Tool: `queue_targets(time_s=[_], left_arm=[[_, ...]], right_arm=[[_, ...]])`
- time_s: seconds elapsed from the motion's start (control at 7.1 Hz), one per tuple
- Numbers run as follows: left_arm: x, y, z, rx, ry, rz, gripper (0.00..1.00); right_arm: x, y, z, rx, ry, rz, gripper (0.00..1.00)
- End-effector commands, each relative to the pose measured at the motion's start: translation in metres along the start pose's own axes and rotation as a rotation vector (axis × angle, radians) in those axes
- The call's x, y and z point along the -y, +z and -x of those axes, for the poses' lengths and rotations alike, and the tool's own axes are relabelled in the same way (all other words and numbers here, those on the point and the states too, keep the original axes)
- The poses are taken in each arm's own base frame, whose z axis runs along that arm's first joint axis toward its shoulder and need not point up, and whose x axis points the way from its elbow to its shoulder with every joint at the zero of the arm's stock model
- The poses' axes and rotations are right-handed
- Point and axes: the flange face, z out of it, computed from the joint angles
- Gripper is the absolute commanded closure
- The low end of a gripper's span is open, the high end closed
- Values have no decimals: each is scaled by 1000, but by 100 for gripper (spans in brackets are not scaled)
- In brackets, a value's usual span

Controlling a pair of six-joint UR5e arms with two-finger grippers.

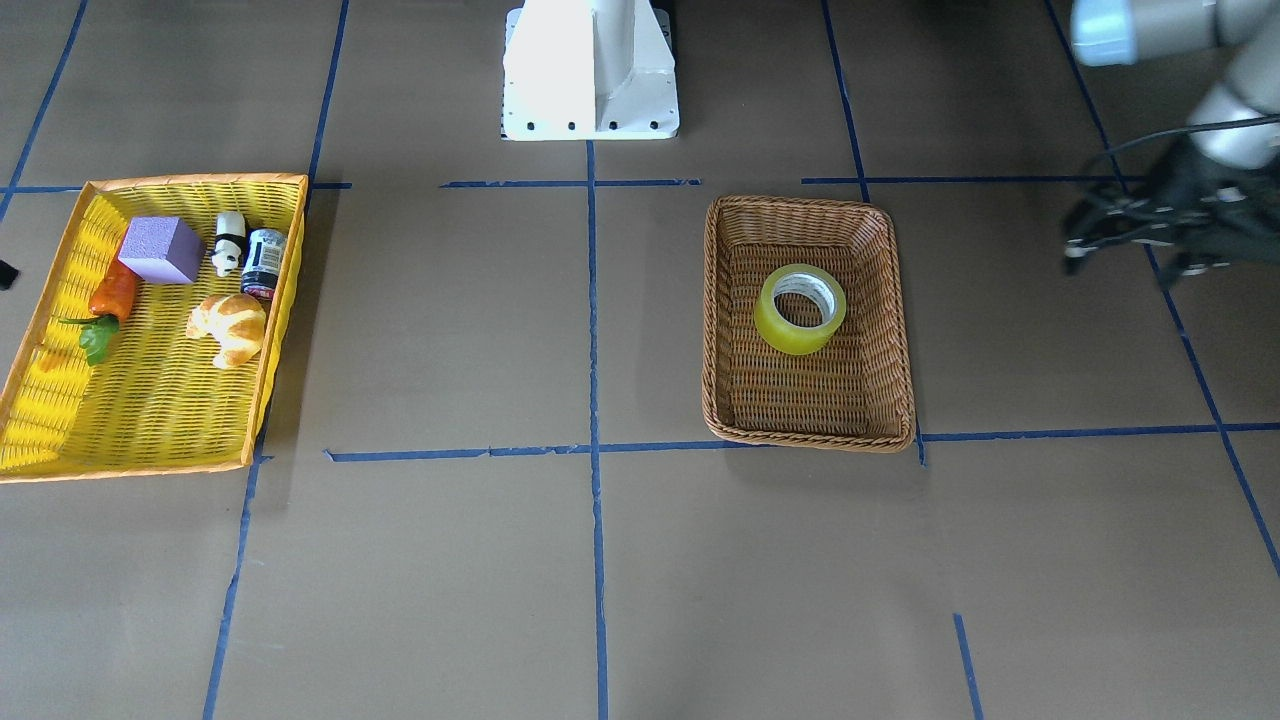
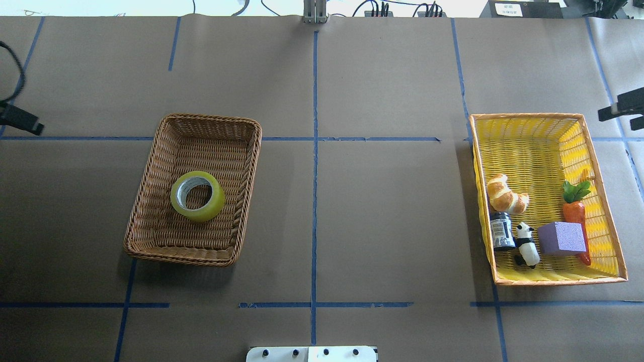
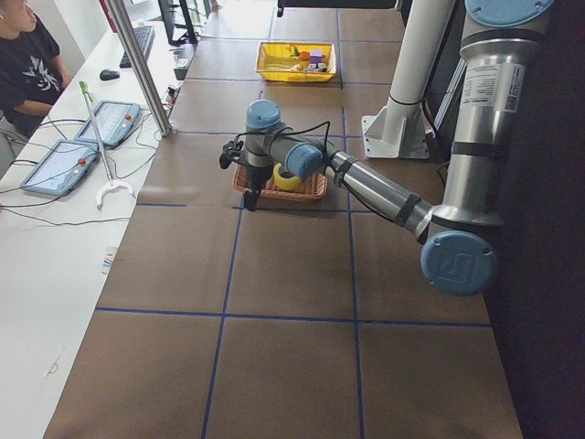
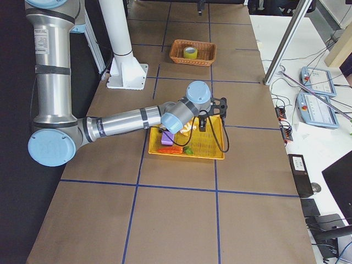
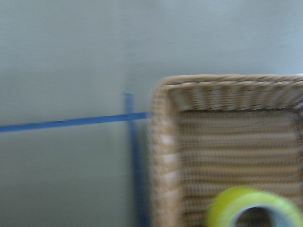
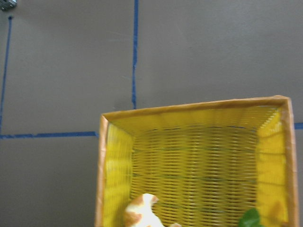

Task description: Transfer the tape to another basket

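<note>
Tape — a stiff, light roll by the look of it, slick on its yellow-green wrap. The surer hold is probably one finger down through the white-grey core and the other on the outer wall. It lies flat, hole up, near the middle of the wicker basket. The left gripper hangs well apart from it, out past the basket's side; its jaws are wide open. Farther off, the right gripper sits by the yellow basket — equally wide open.
</note>
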Motion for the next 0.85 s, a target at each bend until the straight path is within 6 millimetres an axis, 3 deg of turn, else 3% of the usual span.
queue_targets(time_s=[0.0,0.14,0.28,0.56,0.7], left_arm=[[-40,-21,182,0,43,25,0],[-55,-1,218,-28,37,66,0],[-65,22,239,-44,-18,127,0],[-60,33,249,-50,-54,154,0],[-60,33,246,-76,-71,165,0]], right_arm=[[-22,-51,-110,-133,-219,100,0],[-33,-80,-150,-231,-285,159,0],[-36,-85,-159,-252,-307,215,0],[-26,-94,-141,-251,-318,198,0],[-30,-88,-148,-246,-258,223,0]])
